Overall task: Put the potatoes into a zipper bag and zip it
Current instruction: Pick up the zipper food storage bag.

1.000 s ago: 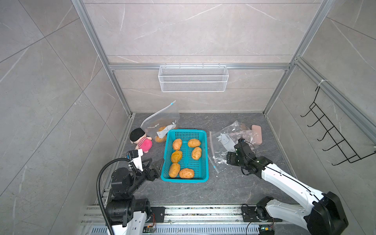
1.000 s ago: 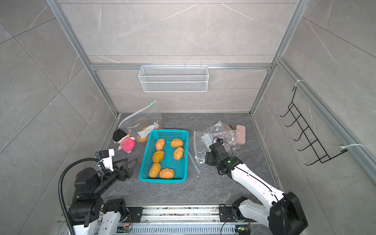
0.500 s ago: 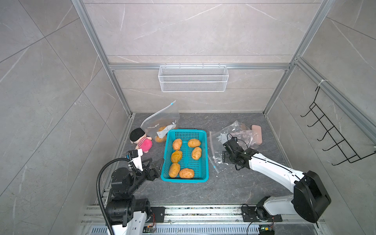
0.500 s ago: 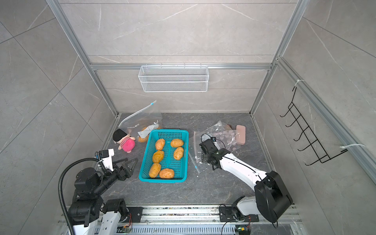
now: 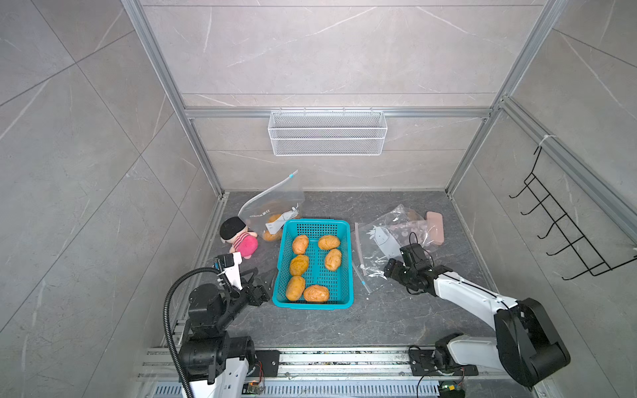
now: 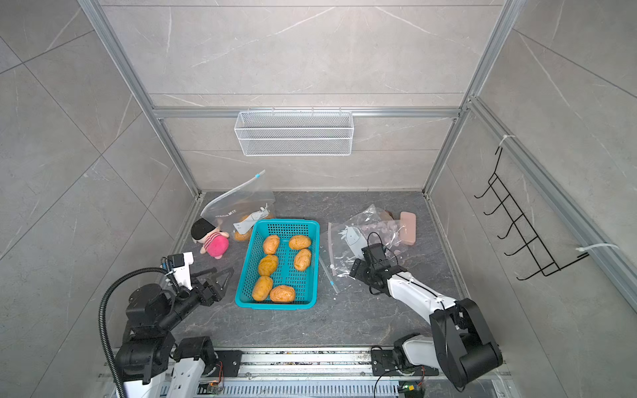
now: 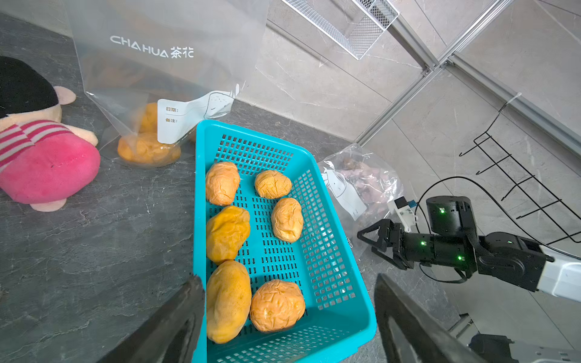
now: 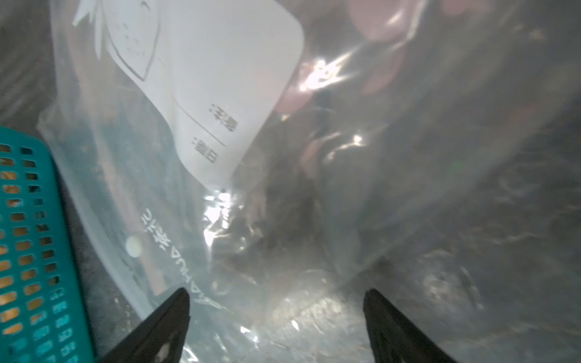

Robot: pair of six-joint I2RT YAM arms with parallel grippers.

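While my left arm (image 5: 224,303) sits folded high beside the near left corner of the basket (image 5: 347,262), its jaws spread wide on nothing, my right arm (image 5: 462,293) reaches out flat across the tabletop (image 5: 379,320) to the crumpled bag (image 5: 382,237) right of the basket. Those jaws are spread too, low over the bag's near edge and clamping nothing. Whether they touch the film I cannot tell.

I count six potatoes (image 5: 300,244) in the basket, three down each side. At least two more (image 7: 147,151) lie in the bottom of the upright bag (image 5: 272,206), which stands at the basket's far left corner. That makes two bags, plus one doll (image 5: 241,237) beside the upright one and one pink block (image 5: 435,227) behind the crumpled one.

The potatoes are lumpy ovals with wrinkled orange-tan skin. The basket is teal plastic, slotted through floor and walls. Both bags are clear film with a white label panel. The crumpled one shows blurred pinkish pieces inside. The doll is plush, with black hair and pink stripes. The tabletop looks like dark veined stone.
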